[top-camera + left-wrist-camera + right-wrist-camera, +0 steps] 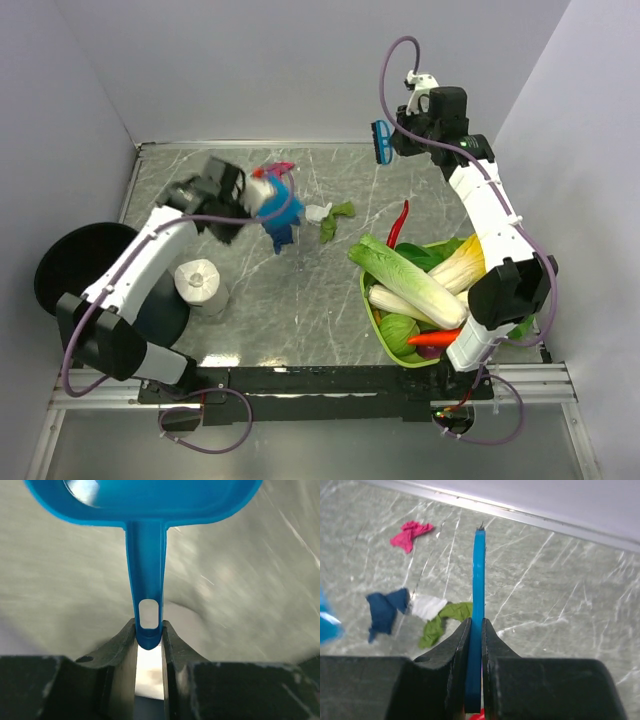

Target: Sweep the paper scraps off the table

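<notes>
Scraps (427,606) lie on the table (560,595) in a blue, white and green clump just ahead and to the left of the right gripper (474,630), with a magenta scrap (411,532) further out on that side, near the wall (545,495). That gripper's jaws are squeezed tight on a thin blue brush (479,570), seen edge-on. The left gripper (149,640) is clamped on the handle of a blue dustpan (145,500) that sticks straight out ahead of it, close to the clump.

Left arm (150,250), right arm (490,210) outstretched — fingers (117,655) of both clamped.
</notes>
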{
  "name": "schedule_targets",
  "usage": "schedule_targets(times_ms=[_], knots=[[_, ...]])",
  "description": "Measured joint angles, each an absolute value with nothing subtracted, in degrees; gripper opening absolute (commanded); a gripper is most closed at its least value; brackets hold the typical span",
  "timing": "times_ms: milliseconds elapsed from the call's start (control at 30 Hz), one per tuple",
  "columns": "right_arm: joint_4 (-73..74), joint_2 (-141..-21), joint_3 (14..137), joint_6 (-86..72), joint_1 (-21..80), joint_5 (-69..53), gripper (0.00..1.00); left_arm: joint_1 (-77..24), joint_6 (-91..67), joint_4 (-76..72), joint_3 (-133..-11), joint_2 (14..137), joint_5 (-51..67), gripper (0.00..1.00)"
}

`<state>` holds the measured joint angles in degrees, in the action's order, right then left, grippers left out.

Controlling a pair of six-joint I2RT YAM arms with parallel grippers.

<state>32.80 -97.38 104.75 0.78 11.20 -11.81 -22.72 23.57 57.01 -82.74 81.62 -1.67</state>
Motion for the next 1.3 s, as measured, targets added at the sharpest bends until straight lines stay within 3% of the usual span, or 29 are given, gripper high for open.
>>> schedule_targets(times_ms=[233, 600, 867, 1300], knots=[[36.1, -99.3, 105.6, 5.6, 12.4, -16.0, 0.00, -26.0, 19.7, 60.5, -66.8, 82.8, 4.4, 0.01], [36.5, -102.7, 106.2, 7.2, 17.7, -15.6, 0.00, -26.6, 14.0, 59.4, -64.2, 89.3, 6.6, 0.01], [36.5, -105.6, 106.0, 9.8, 21.0, -11.1, 0.00, -26.6, 11.7, 59.5, -62.6, 87.1, 3.9, 0.01], [39.5, -121.6, 122.1, 11.3, 25.8, -2.6, 0.00, -25.7, 16.5, 65.9, -68.7, 84.9, -3.6, 0.01]])
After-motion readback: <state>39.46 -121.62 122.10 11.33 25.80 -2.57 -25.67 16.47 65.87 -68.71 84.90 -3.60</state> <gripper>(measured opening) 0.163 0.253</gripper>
